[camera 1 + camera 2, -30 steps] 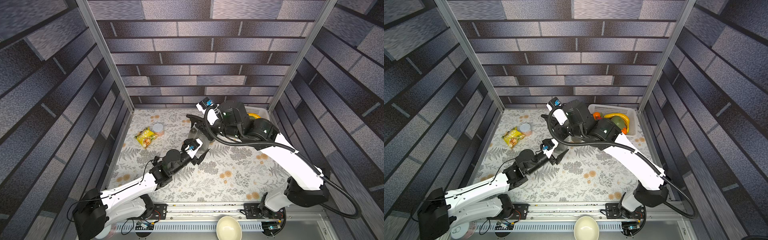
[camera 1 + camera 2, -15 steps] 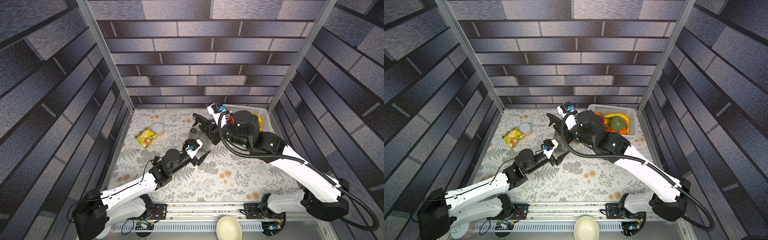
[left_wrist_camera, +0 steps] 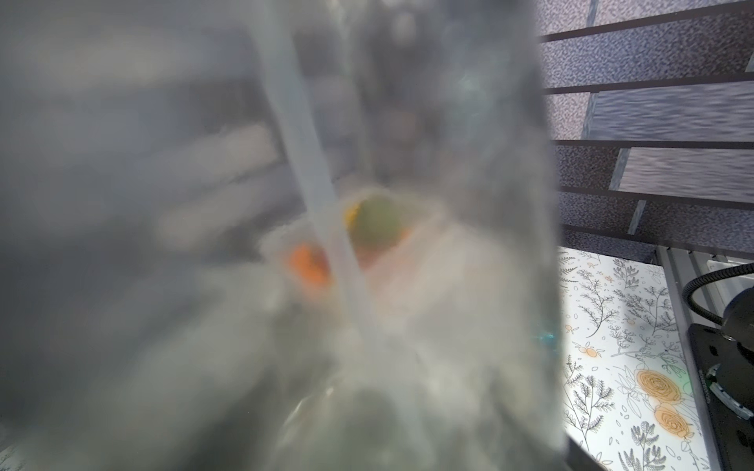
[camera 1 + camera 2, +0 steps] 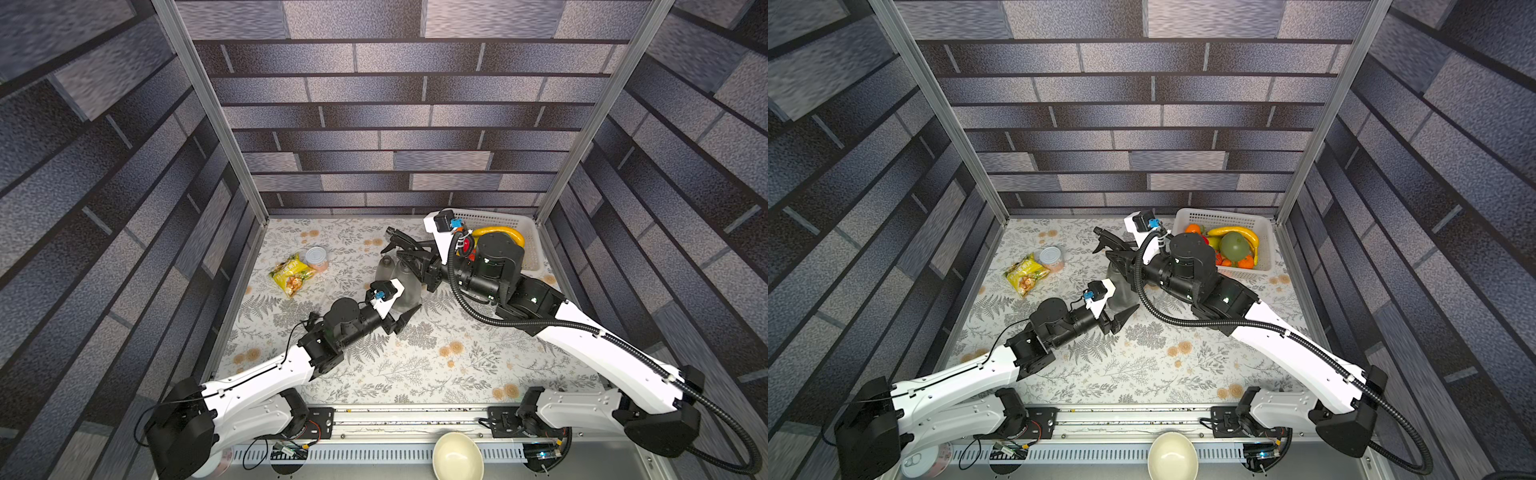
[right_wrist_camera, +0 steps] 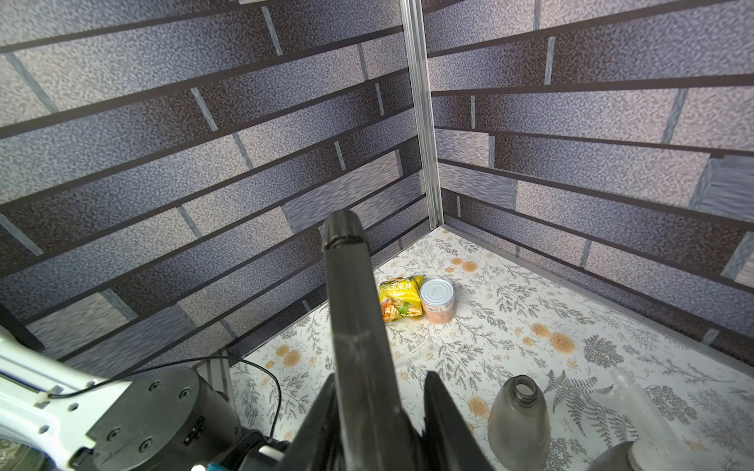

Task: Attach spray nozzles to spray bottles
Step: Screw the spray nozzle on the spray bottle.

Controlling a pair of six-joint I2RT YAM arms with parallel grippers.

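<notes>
While my right fingers (image 5: 444, 416) pinch the black spray nozzle (image 5: 353, 310), its collar could seat crooked.
Near frame centre my left fingers (image 4: 409, 316) grip the grey spray bottle (image 4: 406, 286), dip tube (image 3: 322, 212) inside; a skewed twist could spin it or topple the open bottle (image 5: 520, 424) beside.

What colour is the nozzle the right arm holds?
The nozzle is black; the right wrist view shows it best.

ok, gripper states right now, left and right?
Left gripper: mostly open, holding a grey spray bottle.
Right gripper: closed, holding a black spray nozzle.
</notes>
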